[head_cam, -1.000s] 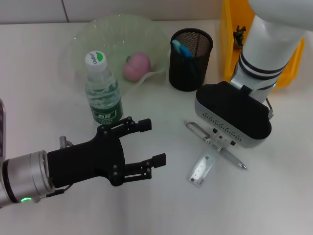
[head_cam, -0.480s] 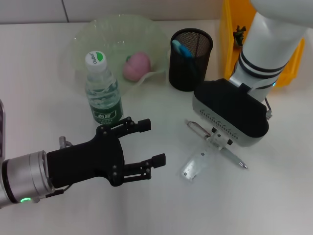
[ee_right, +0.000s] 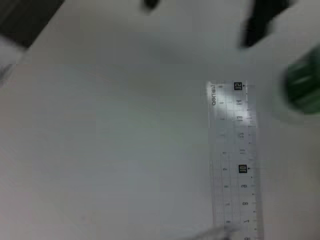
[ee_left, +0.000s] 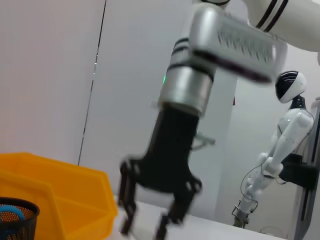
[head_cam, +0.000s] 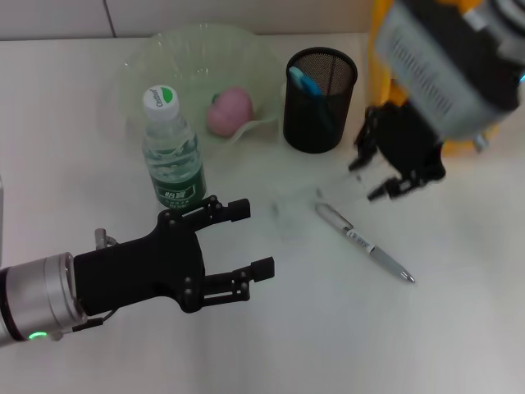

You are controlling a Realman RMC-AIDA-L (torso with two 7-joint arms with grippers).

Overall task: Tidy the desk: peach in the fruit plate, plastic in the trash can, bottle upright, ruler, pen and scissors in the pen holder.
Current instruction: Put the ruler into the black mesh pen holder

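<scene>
My right gripper [head_cam: 379,176] hangs above the table just right of the black mesh pen holder [head_cam: 320,98], shut on the clear ruler [ee_right: 235,160]. The ruler shows as a narrow strip in the right wrist view; in the head view it is only a faint blur left of the fingers. A silver pen [head_cam: 365,242] lies on the table below that gripper. Blue scissors handles [head_cam: 303,82] stick out of the holder. The pink peach [head_cam: 230,111] lies in the green plate [head_cam: 148,66]. The bottle [head_cam: 172,152] stands upright. My left gripper [head_cam: 239,242] is open and empty in front of the bottle.
A yellow bin [head_cam: 384,49] stands at the back right behind my right arm; it also shows in the left wrist view [ee_left: 60,190]. The white table [head_cam: 328,345] is bare near its front edge. No plastic scrap is in view.
My right gripper has risen from the table toward the pen holder, taking the ruler off the surface. The pen stays where it lay. The left arm has barely moved.
</scene>
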